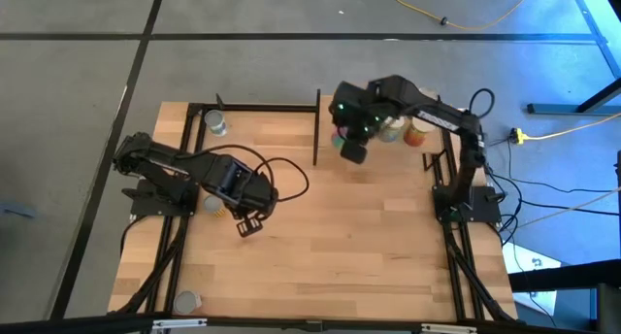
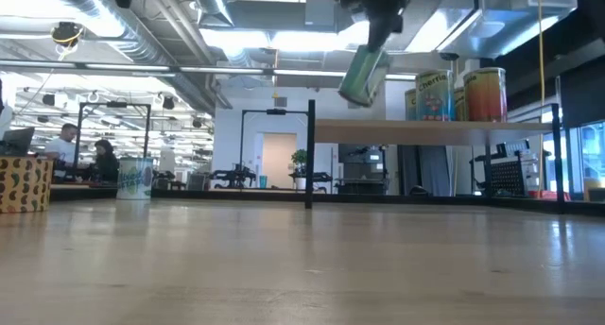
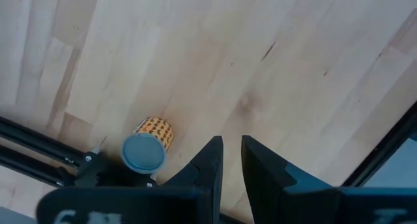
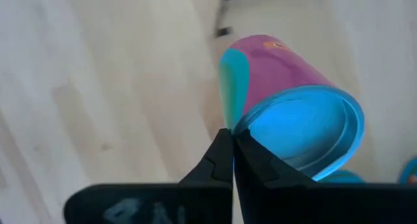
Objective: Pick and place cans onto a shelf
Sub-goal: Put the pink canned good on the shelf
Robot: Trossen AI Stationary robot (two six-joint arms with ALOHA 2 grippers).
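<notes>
Light wood, high view: the shelf (image 1: pixel 408 116) is at the far right of the table; four cans (image 1: pixel 415 134) stand on it, beside the right gripper (image 1: pixel 351 150), which hangs by the shelf's near edge with a green and pink can (image 1: pixel 339 137).
High view, left side: the left gripper (image 1: pixel 249 223) waits well above the tabletop (image 1: pixel 330 237); a can (image 1: pixel 216 126) stands at the far left corner, one (image 1: pixel 184 300) at the near left edge, one (image 1: pixel 210 205) is half hidden under the left arm.
Low view: four placed cans (image 2: pixel 437 95) stand upright on the shelf; the carried can (image 2: pixel 364 75) is tilted in the air, above the left part of the board.
Left wrist view: fingers (image 3: pixel 212 160) are slightly apart, holding nothing; an orange can (image 3: pixel 148 146) stands near.
Right wrist view: the fingertips (image 4: pixel 228 155) are pressed together on the rim of the tilted can.
Progress, my judgement: four cans are done, one is on its way, at least three are left on the table.
</notes>
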